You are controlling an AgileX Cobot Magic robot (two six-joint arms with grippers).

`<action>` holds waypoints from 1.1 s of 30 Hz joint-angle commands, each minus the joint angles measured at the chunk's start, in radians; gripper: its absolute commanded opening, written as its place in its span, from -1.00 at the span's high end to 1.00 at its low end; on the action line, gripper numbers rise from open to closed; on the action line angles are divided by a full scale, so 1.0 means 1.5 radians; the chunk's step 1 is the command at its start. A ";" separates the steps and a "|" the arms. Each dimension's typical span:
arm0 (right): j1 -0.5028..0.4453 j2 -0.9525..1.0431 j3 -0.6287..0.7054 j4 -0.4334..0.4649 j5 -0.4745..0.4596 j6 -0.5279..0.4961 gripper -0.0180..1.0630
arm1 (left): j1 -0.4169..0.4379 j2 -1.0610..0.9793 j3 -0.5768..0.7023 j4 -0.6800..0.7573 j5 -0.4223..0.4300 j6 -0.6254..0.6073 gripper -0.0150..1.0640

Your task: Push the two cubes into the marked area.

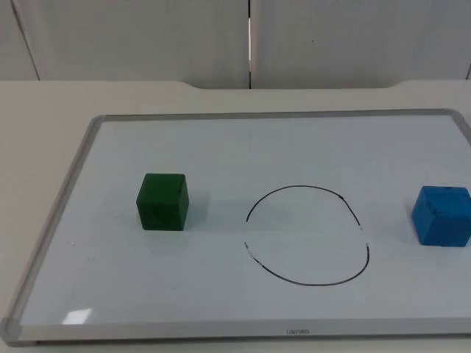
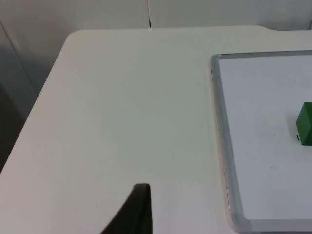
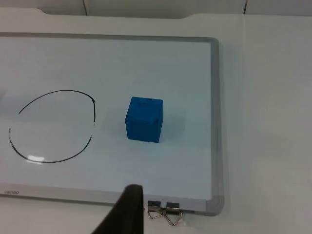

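Note:
A green cube (image 1: 163,201) rests on the whiteboard, left of a hand-drawn black circle (image 1: 307,235). A blue cube (image 1: 441,215) stands right of the circle, close to the board's right side. Both cubes lie outside the circle. My left gripper (image 2: 139,209) hovers over bare table to the left of the board, well apart from the green cube (image 2: 305,124). My right gripper (image 3: 127,209) is high above the table, well away from the blue cube (image 3: 144,119), with the circle (image 3: 53,126) beside it.
The whiteboard's grey frame (image 1: 66,191) forms a low lip around the board. Two metal clips (image 3: 165,212) sit at its front right corner. The table's left edge (image 2: 29,122) drops off near the left gripper. A grey partition wall (image 1: 147,37) closes the back.

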 commanded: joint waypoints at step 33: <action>-0.003 -0.003 0.001 -0.001 -0.002 -0.001 -0.98 | 0.000 0.180 -0.005 -0.131 -0.193 0.093 -0.47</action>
